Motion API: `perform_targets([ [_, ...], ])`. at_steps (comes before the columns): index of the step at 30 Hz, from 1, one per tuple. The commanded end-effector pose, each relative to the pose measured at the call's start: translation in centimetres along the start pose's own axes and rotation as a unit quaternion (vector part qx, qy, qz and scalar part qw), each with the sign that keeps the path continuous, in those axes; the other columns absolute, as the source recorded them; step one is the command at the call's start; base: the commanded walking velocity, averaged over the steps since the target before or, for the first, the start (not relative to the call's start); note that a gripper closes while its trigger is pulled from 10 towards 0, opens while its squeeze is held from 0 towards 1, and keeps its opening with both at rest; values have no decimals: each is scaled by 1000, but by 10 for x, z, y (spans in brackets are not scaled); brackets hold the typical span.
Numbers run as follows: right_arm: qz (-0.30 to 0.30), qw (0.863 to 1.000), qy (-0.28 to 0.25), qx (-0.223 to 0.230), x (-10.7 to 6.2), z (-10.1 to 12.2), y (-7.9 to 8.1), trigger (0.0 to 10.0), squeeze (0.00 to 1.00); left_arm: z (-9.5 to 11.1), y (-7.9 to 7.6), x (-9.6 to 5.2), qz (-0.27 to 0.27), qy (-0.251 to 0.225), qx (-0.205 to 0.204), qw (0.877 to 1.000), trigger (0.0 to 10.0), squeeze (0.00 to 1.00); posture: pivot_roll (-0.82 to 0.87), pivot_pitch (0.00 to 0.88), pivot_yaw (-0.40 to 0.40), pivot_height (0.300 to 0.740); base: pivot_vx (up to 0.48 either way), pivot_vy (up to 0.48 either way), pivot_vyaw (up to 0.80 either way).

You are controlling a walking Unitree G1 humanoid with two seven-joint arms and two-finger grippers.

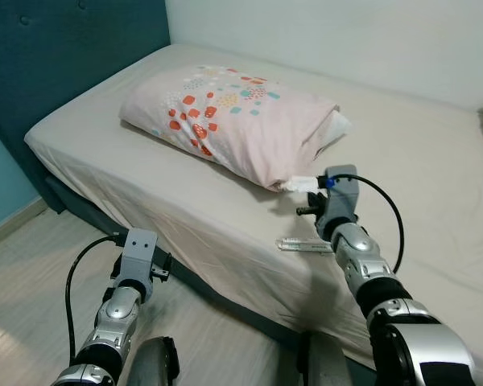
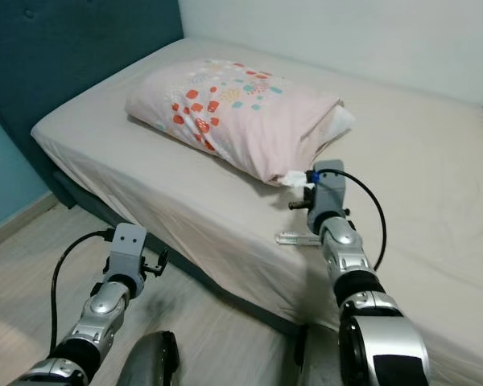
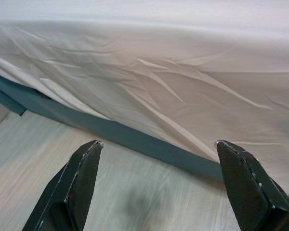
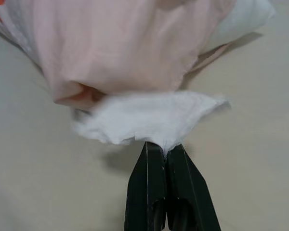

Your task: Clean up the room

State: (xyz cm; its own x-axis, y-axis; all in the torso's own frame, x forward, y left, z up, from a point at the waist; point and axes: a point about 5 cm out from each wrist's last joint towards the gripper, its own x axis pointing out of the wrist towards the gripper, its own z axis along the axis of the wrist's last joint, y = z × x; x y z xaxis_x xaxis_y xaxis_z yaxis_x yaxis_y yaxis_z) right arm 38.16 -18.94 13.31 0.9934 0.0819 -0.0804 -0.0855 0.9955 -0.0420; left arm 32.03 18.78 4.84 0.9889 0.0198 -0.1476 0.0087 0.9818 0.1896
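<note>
Left gripper (image 3: 156, 187) idle, fingers spread, low beside the bed (image 1: 105, 169). Pillow (image 1: 233, 121) on the mattress. Right gripper (image 4: 164, 149) pinched shut on a white tissue (image 4: 144, 118) at the pillow's corner. You likely lift next, clear of the pillowcase.

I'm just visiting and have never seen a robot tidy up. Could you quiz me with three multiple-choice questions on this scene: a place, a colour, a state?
1. Where does the pillow lie?
A. on the bed
B. on the floor
C. on a chair

2. What colour is the headboard?
A. red
B. dark teal
C. yellow

3. What are the right gripper fingers doing?
A. spread wide
B. shut on the white tissue
C. holding a cup

Answers: A, it rests on the beige sheet; B, the padded panel is dark teal; B, the right wrist view shows them pinching the tissue's edge.
</note>
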Motion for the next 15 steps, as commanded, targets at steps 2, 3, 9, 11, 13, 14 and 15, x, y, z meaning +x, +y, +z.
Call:
perform_targets([
  [2,-5,1000,-11,-4,-6,1,-13,0,0,-6,-4,-2,-4,11,-5,1000,10000,0,86,73,-24,520,0,0,0],
  [3,-4,1000,-12,-8,-7,1,-15,0,0,-6,-4,-2,-4,11,-5,1000,10000,0,86,73,-24,520,0,0,0],
  [9,32,997,1,-66,-18,-7,-20,0,0,-5,-6,-1,-7,10,-7,1000,10000,0,71,67,-23,520,0,0,0],
  [11,49,993,16,-103,-26,-13,-23,0,0,-4,-7,0,-9,9,-9,1000,10000,0,66,67,-22,520,0,0,0],
  [13,48,991,23,-121,-29,-16,-27,0,0,-3,-8,0,-12,8,-11,1000,10000,0,63,69,-21,520,0,0,0],
  [14,32,990,31,-137,-32,-17,-34,0,0,-1,-10,1,-18,4,-15,1000,10000,0,53,70,-19,520,0,0,0],
  [15,9,988,37,-149,-36,-18,-42,0,0,2,-11,2,-26,-3,-20,999,10000,0,53,70,-19,520,0,0,0],
])
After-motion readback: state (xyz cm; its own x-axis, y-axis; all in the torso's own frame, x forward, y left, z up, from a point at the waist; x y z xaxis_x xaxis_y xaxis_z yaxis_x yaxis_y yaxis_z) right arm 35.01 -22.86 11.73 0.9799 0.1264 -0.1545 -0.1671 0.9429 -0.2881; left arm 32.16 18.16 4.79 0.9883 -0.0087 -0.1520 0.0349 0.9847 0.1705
